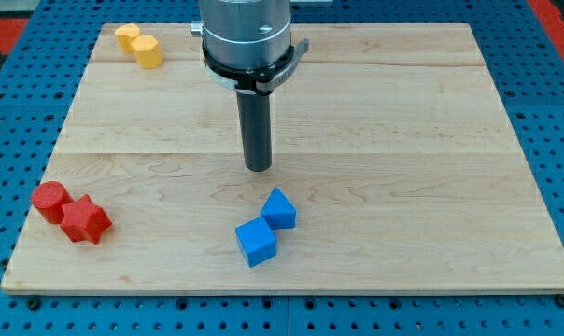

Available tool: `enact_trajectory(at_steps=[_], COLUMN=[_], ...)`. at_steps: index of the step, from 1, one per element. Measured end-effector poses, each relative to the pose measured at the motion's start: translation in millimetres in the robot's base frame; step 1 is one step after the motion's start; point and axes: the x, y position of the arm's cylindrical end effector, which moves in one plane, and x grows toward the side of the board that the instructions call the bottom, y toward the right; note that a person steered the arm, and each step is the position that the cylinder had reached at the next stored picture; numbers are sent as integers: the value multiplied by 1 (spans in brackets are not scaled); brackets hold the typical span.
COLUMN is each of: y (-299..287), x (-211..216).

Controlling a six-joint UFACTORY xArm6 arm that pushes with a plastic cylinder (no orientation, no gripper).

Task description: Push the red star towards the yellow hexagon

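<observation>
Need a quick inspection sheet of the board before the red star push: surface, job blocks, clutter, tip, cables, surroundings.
Surface: light wooden board, flat, lying on a blue perforated base.
Job's things: red star near the view's bottom left, touching a red cylinder; yellow hexagon at the view's top left, touching a second yellow block whose shape is unclear.
Clutter: two blue blocks, touching, at the view's bottom centre.
Gripper: none fitted; my tip rests mid-board, above the blue blocks in the view, touching no block, far to the right of the red star.
Cables: nothing seen.
Surroundings: red patches at the view's top corners.
</observation>
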Motion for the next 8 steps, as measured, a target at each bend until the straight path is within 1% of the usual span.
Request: enact_trajectory(at_steps=[1,2,3,5,6,7,8], y=[5,6,-25,-58,-95,-124,-118], x=[-5,-29,-20,76,101,101,107])
